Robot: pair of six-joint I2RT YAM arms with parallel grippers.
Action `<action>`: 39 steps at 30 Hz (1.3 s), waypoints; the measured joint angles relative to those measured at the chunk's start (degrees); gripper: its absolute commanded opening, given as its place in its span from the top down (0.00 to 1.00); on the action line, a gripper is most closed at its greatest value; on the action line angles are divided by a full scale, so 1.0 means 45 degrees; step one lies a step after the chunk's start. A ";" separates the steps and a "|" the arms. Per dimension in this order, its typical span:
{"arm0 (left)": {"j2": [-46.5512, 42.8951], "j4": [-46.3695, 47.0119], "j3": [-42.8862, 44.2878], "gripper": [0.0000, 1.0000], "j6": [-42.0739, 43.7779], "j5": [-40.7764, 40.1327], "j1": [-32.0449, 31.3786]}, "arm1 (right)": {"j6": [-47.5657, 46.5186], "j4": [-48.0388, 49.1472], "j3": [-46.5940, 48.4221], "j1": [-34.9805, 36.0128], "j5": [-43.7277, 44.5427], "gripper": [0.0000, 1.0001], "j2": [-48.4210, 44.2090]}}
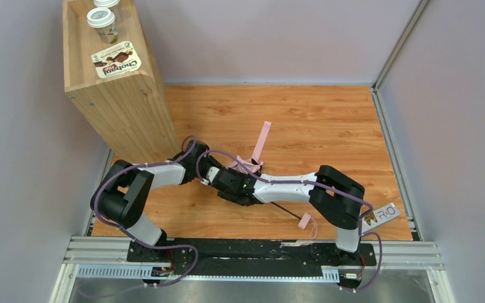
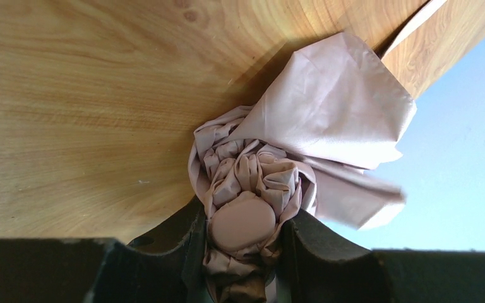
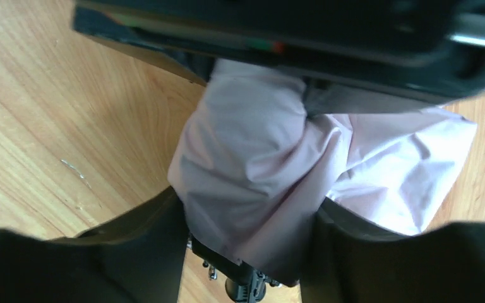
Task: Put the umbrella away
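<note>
While the left hand is clamped on the umbrella at its gathered tip, with the round pink cap pinched between both black fingers, the right hand straddles a loose fold of the same cloth. Whether it presses the fabric or merely flanks it, I cannot tell.

The umbrella lies on the desk between the two arms, near its middle. By my judgement the task is partway through. The canopy is collapsed into a bundle, yet one wide flap flares free and the thin strap trails unfastened across the wood. Tidying the folds, binding them and stowing the bundle all appear to remain.

The wrist views show the grips and the crumpled pleats close up, but little of the surroundings. Only the top view shows both arms meeting over the bundle, a thin dark rod running out toward the right arm's base, and the tall wooden box at the far left corner. That view hides the fingers themselves.
</note>
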 measured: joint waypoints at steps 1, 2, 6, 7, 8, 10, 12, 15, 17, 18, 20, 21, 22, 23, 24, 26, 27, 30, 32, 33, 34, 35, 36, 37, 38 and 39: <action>0.0000 -0.0019 0.0000 1.00 -0.0044 -0.0005 0.0000 | 0.0000 0.0063 0.0005 0.0049 -0.0044 0.65 0.0092; 0.0000 -0.0029 0.0005 1.00 -0.0053 -0.0010 0.0019 | 0.0015 0.0107 0.0024 0.0102 -0.0044 0.72 0.0189; -0.0049 -0.0165 -0.0005 1.00 -0.0044 -0.0146 0.0092 | 0.0141 0.0049 0.0325 0.0010 0.0175 1.00 0.0525; -0.0068 -0.0180 -0.0005 0.96 0.0039 -0.0199 0.0121 | 0.0126 0.0053 0.0389 -0.0034 0.0117 1.00 0.0568; -0.0092 -0.0233 0.0029 0.91 0.0141 -0.0262 0.0136 | 0.0131 0.0053 0.0413 -0.0053 0.0053 1.00 0.0578; -0.0131 -0.0437 0.0146 0.69 0.0379 -0.0398 0.0136 | 0.0214 0.0039 0.0447 -0.0097 -0.0121 1.00 0.0588; -0.0175 -0.0612 0.0272 0.44 0.0699 -0.0529 0.0131 | 0.0277 0.0039 0.0505 -0.0194 -0.0393 1.00 0.0593; -0.0495 -0.0602 0.0063 0.21 0.1690 -0.0748 0.0117 | 0.0219 -0.0024 0.0549 -0.0525 -0.1263 1.00 0.0534; -0.1180 0.0010 -0.0583 0.21 0.1851 -0.0850 0.0121 | 0.0228 -0.0165 0.0554 -0.1001 -0.2390 1.00 0.0345; -0.1647 0.0432 -0.1049 0.21 0.1967 -0.1083 0.0126 | 0.0175 -0.0170 0.0559 -0.1345 -0.3298 1.00 0.0194; -0.2555 0.1117 -0.1962 0.20 0.2045 -0.1433 0.0073 | 0.0019 -0.0209 0.0583 -0.1860 -0.4784 1.00 0.0117; -0.3002 0.1477 -0.2414 0.20 0.2059 -0.1613 0.0049 | -0.0010 -0.0180 0.0622 -0.2084 -0.5756 1.00 0.0097; -0.3449 0.1802 -0.2837 0.20 0.2055 -0.1763 0.0053 | -0.0019 -0.0165 0.0631 -0.2263 -0.6581 1.00 0.0097; -0.3803 0.2074 -0.3172 0.20 0.2055 -0.1821 0.0049 | -0.0005 -0.0180 0.0641 -0.2458 -0.7344 1.00 0.0097; -0.4099 0.2351 -0.3458 0.20 0.2045 -0.1855 0.0029 | -0.0005 -0.0199 0.0651 -0.2642 -0.7902 1.00 0.0117; -0.4260 0.2837 -0.3721 0.20 0.2021 -0.1875 0.0000 | 0.0068 -0.0277 0.0733 -0.3133 -0.9316 1.00 0.0194; -0.4177 0.3191 -0.3793 0.20 0.1972 -0.1831 0.0000 | 0.0146 -0.0296 0.0782 -0.3376 -1.0044 1.00 0.0282; -0.3725 0.3876 -0.3876 0.20 0.1574 -0.1783 -0.0049 | 0.0384 -0.0301 0.0889 -0.3837 -1.1336 1.00 0.0481; -0.3405 0.3881 -0.3818 0.19 0.1156 -0.1831 -0.0214 | 0.0583 -0.0355 0.0942 -0.3978 -1.1963 1.00 0.0622; -0.3196 0.3725 -0.3696 0.19 0.0826 -0.1846 -0.0374 | 0.0675 -0.0418 0.0976 -0.3997 -1.2216 1.00 0.0690; -0.3016 0.3487 -0.3487 0.19 0.0573 -0.1851 -0.0515 | 0.0738 -0.0510 0.1035 -0.4022 -1.2400 1.00 0.0748; -0.2803 0.3055 -0.3152 0.19 0.0316 -0.1928 -0.0661 | 0.0792 -0.0597 0.1117 -0.4070 -1.2517 1.00 0.0787; -0.2594 0.2594 -0.2769 0.19 0.0160 -0.1991 -0.0787 | 0.0821 -0.0699 0.1195 -0.4133 -1.2643 1.00 0.0840; -0.2385 0.2137 -0.2424 0.19 0.0000 -0.2113 -0.0884 | 0.0845 -0.0797 0.1268 -0.4197 -1.2764 1.00 0.0903; -0.2234 0.1744 -0.2137 0.19 -0.0102 -0.2205 -0.0962 | 0.0855 -0.0855 0.1321 -0.4250 -1.2866 1.00 0.0947; -0.2108 0.1443 -0.1928 0.23 -0.0223 -0.2278 -0.1015 | 0.0855 -0.0918 0.1365 -0.4308 -1.2973 1.00 0.0971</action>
